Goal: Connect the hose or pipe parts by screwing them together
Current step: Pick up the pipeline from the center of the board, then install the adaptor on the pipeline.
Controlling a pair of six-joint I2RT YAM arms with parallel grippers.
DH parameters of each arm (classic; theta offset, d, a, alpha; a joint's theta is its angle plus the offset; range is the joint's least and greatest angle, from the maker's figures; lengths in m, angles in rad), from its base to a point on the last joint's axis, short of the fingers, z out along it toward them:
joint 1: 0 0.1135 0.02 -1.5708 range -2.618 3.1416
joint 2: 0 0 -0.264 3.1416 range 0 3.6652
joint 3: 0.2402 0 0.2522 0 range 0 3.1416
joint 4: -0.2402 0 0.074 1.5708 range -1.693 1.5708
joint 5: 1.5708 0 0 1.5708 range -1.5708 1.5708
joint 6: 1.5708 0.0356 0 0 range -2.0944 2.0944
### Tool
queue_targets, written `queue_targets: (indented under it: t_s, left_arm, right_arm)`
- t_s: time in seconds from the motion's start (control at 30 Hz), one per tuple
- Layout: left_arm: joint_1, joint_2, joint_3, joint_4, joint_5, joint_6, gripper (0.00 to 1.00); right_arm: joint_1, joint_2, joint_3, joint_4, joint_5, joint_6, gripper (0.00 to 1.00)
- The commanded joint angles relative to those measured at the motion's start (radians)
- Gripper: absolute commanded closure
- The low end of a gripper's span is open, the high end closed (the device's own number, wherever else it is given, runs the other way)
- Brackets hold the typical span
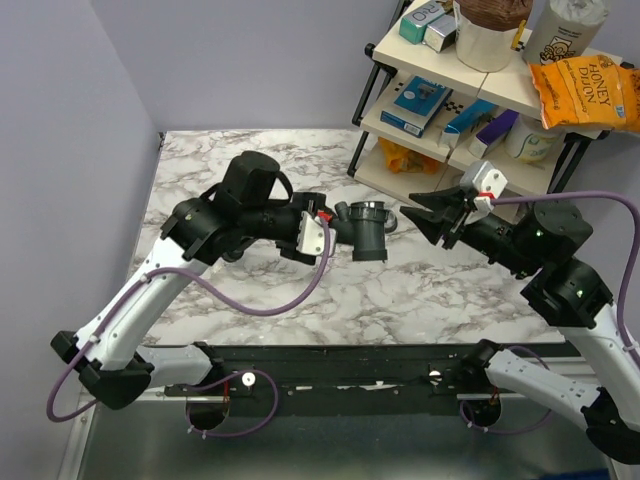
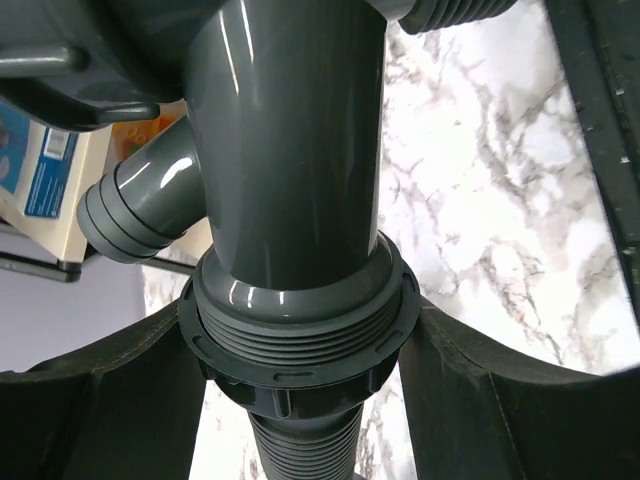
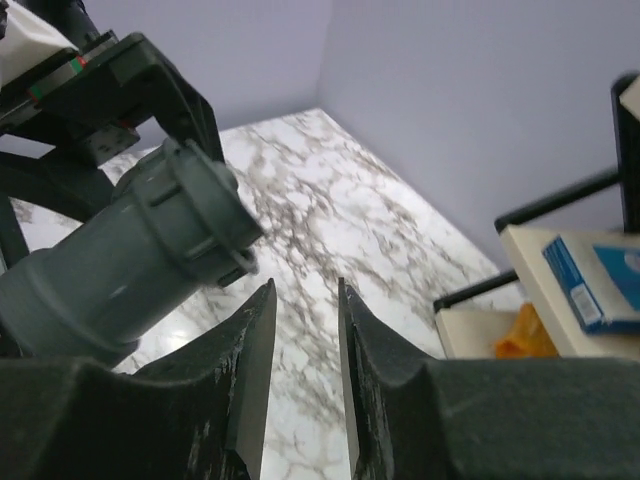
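Note:
The dark grey Y-shaped fitting [image 1: 362,228] hangs above the marble table, held out sideways by my left arm. In the left wrist view its body [image 2: 290,150] runs up the middle, with a side branch [image 2: 130,210] to the left. Below it the collar nut [image 2: 300,345] sits on the fitting's thread, and the black ribbed hose [image 2: 300,450] leaves it downward. My left gripper [image 2: 300,390] [image 1: 338,234] is shut on that collar nut, a finger on each side. My right gripper [image 1: 406,212] [image 3: 305,290] stands just right of the fitting's end [image 3: 190,225], open by a narrow gap with nothing between its fingers.
A shelf rack [image 1: 470,135] with boxes, a tub and an orange chip bag [image 1: 585,92] stands at the back right, close behind my right arm. Purple cables [image 1: 270,300] loop off both arms. A lilac wall runs along the left side.

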Motion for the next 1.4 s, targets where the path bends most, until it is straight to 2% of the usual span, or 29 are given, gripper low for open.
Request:
queue_targets:
  t_s: [0.0, 0.1, 0.17, 0.4, 0.53, 0.67, 0.87, 1.1, 1.37]
  left_arm:
    - [-0.008, -0.041, -0.033, -0.027, 0.098, -0.058, 1.0]
    - [-0.008, -0.064, -0.074, 0.013, 0.11, -0.105, 1.0]
    - [-0.008, -0.092, -0.116, 0.056, 0.114, -0.132, 1.0]
    - [-0.01, -0.149, -0.131, 0.131, 0.089, -0.197, 1.0]
    - [-0.007, -0.178, -0.13, 0.188, 0.03, -0.23, 1.0]
    - [-0.004, -0.195, -0.147, 0.249, -0.019, -0.272, 1.0]
    - [-0.004, -0.193, -0.176, 0.295, -0.057, -0.286, 1.0]
    - [-0.005, -0.193, -0.208, 0.349, -0.105, -0.307, 1.0]
    - [-0.005, -0.192, -0.234, 0.386, -0.132, -0.338, 1.0]
  right_arm:
    - [-0.003, 0.046, 0.147, 0.038, -0.207, -0.06, 0.61]
    - [-0.003, 0.081, 0.21, 0.05, -0.311, -0.063, 0.61]
    - [-0.003, 0.104, 0.256, 0.038, -0.327, -0.058, 0.63]
    - [-0.003, 0.172, 0.214, -0.065, -0.091, -0.071, 0.76]
    - [-0.003, 0.186, 0.155, -0.09, -0.051, -0.066, 0.82]
    - [-0.005, 0.192, 0.128, -0.108, -0.083, -0.051, 0.9]
    - [-0.003, 0.232, 0.16, -0.181, -0.215, -0.035, 0.99]
    - [-0.002, 0.246, 0.186, -0.258, -0.313, -0.032, 0.99]
    - [0.004, 0.246, 0.186, -0.297, -0.356, -0.029, 0.99]
